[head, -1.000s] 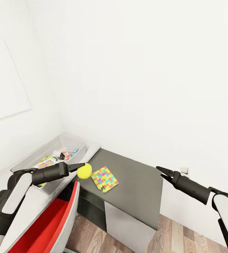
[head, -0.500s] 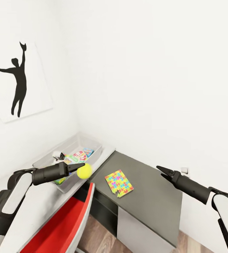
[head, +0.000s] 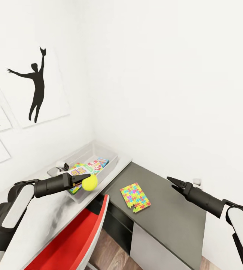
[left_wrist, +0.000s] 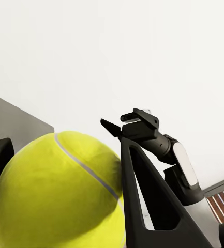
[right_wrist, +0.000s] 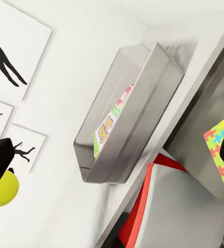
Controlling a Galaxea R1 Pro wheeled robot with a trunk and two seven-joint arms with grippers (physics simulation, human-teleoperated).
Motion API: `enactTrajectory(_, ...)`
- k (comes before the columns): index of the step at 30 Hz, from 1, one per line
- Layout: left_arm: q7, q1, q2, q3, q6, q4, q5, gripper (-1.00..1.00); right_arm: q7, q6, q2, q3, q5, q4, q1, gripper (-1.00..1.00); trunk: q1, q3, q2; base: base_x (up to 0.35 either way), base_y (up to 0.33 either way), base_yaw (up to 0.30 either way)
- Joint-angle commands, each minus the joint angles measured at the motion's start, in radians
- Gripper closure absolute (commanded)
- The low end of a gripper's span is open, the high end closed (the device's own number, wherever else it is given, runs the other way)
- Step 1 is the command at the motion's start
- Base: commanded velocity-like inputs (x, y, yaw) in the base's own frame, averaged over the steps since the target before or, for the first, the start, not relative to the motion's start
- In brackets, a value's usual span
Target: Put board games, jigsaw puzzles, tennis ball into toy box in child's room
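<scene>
Left gripper [head: 84, 179] clamped on tennis ball [head: 89, 182], held in the air just off the near corner of toy box [head: 110, 154] — ball large in the left wrist view between dark fingers [left_wrist: 143, 191]. Toy box up at 11 o'clock on pale table [head: 46, 215], already holding colourful board games [head: 84, 169]; one jigsaw puzzle [head: 135, 197] flat on dark grey cabinet [head: 170, 221] near centre, red chair [head: 72, 240] at 7 o'clock. Right gripper [head: 172, 181] out at 3 o'clock over the cabinet, jaws wide open, holding nothing — silhouette pictures [head: 35, 88] on the wall at 10 o'clock.
</scene>
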Motion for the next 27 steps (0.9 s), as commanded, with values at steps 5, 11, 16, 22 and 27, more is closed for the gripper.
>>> enactTrajectory(5,-0.002,-0.001,0.001,-0.001,0.002,0.000,-0.002,1.00,0.009,0.004,0.001,-0.001,0.007,0.000,-0.001,-1.00,0.001,-0.002,-0.002,0.000,0.000,0.003)
enactTrajectory(11,-0.003,-0.001,0.001,-0.001,0.002,0.000,-0.002,1.00,0.008,0.003,0.002,-0.001,0.007,0.000,-0.001,-1.00,0.001,-0.002,-0.002,0.088,0.000,0.000)
enactTrajectory(16,-0.003,-0.001,0.001,-0.001,0.002,0.000,-0.002,1.00,0.008,0.003,0.002,-0.001,0.007,0.000,-0.001,-1.00,0.001,-0.002,-0.002,0.126,0.000,0.067)
enactTrajectory(22,-0.006,-0.001,0.001,-0.001,0.002,0.000,-0.002,1.00,0.009,0.003,0.001,-0.001,0.007,0.000,-0.001,-1.00,0.001,-0.002,-0.002,0.018,0.000,0.249)
enactTrajectory(27,-0.008,-0.001,0.002,-0.001,0.002,0.001,-0.002,1.00,0.009,0.003,0.002,-0.002,0.007,0.000,-0.001,-1.00,0.001,-0.002,-0.002,0.002,0.000,0.244)
